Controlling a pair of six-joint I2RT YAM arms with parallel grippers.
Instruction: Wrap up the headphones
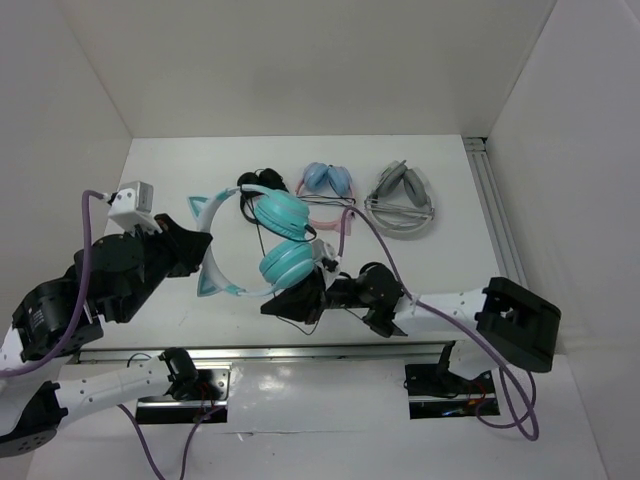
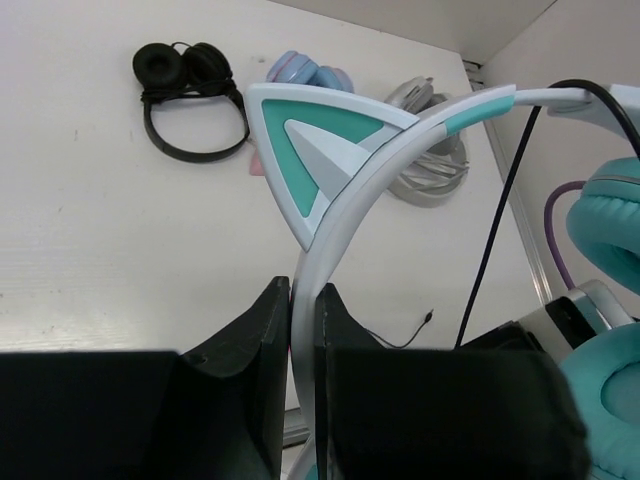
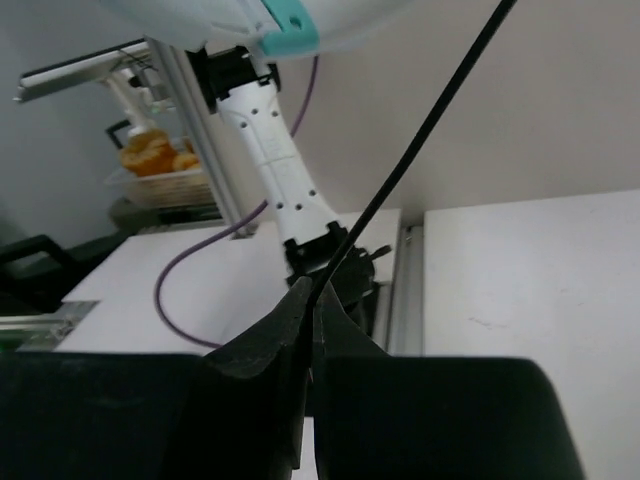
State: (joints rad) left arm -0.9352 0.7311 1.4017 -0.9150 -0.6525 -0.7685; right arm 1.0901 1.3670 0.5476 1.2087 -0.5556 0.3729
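Left claw (image 2: 303, 305) clamped on the pale headband (image 2: 372, 185) just beside a cat ear (image 2: 320, 150); right claw (image 3: 312, 300) pinched tight on the thin black cable (image 3: 420, 150). Headphones (image 1: 282, 214) in the air above the surface (image 1: 430, 270) between both claws, left of the pink pair (image 1: 330, 180) and grey pair (image 1: 403, 195). Left arm (image 1: 110, 275) reaches in from near-left; right arm (image 1: 440, 305) reaches in from the right above the table, pointing left.

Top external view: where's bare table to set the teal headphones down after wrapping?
Bare table lies right of the teal headphones, bordered by the grey pair, the side rail and the right arm. A smaller patch is back-left, between the wall and the black headphones. Crowded: the back-centre row of headphones and the middle.
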